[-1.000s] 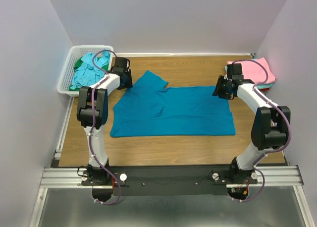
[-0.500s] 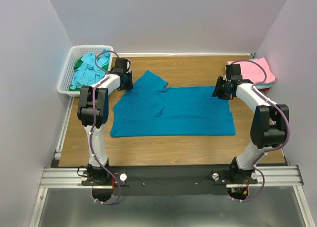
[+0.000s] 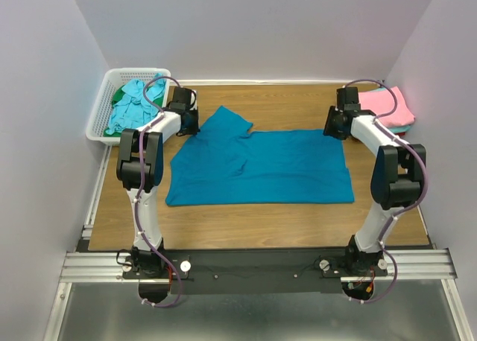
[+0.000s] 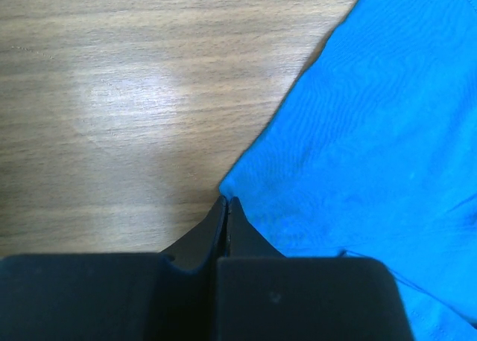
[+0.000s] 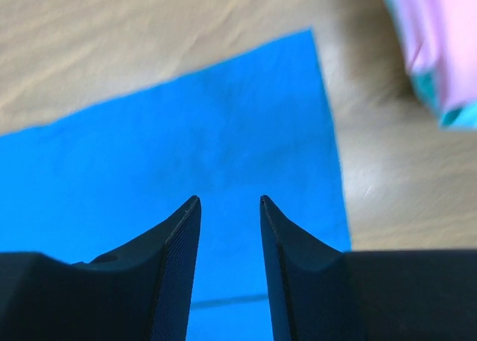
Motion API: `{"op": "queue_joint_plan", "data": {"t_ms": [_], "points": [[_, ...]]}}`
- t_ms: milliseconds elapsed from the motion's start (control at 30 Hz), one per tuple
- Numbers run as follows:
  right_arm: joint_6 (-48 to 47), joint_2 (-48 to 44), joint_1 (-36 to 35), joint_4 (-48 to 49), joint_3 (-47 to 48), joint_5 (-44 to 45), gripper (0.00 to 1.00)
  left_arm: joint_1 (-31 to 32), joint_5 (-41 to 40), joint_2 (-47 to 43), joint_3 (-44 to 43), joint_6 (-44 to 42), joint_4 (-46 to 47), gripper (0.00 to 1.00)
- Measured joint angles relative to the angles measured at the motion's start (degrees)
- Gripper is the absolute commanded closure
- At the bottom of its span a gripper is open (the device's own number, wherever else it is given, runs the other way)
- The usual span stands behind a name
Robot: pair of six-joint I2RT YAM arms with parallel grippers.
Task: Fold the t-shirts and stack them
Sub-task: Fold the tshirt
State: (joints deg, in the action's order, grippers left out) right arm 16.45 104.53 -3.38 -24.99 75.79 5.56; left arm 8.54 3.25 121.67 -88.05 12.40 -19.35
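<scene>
We're grabbing corners for the fold: left end effector (image 4: 226, 201) pressed together at the edge of the teal shirt (image 3: 276, 166), right end effector (image 5: 229, 199) spread above it; we reckon it must pinch next.

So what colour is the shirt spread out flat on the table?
The shirt is plain deep teal-blue, seen best from the top external view.

No text, label, brand, number or sign can be read.
</scene>
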Motion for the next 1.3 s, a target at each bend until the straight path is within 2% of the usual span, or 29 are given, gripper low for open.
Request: {"op": "queue_joint_plan", "data": {"t_ms": [133,567,1133,1200,1300], "points": [[-3.89,4.04,0.0,2.01,3.06,3.08,0.64,-0.02,0.0,-0.02,0.24,-0.26,0.52,1.0],[-13.31,15.98,1.95,5.35,14.62,3.93,0.61,-0.68,0.28,-0.04,0.59,-0.44,1.44,1.0],[-14.8,19.41,5.01,5.92,14.91,2.23,0.59,-1.29,1.31,-0.26,1.29,-0.42,2.51,1.0],[-14.8,19.45,5.07,6.05,14.88,1.99,0.61,-1.31,1.36,-0.26,1.36,-0.42,2.58,1.0],[-14.84,19.45,5.33,6.25,14.78,1.4,0.7,-1.31,1.38,-0.26,1.36,-0.42,2.6,1.0]]}}
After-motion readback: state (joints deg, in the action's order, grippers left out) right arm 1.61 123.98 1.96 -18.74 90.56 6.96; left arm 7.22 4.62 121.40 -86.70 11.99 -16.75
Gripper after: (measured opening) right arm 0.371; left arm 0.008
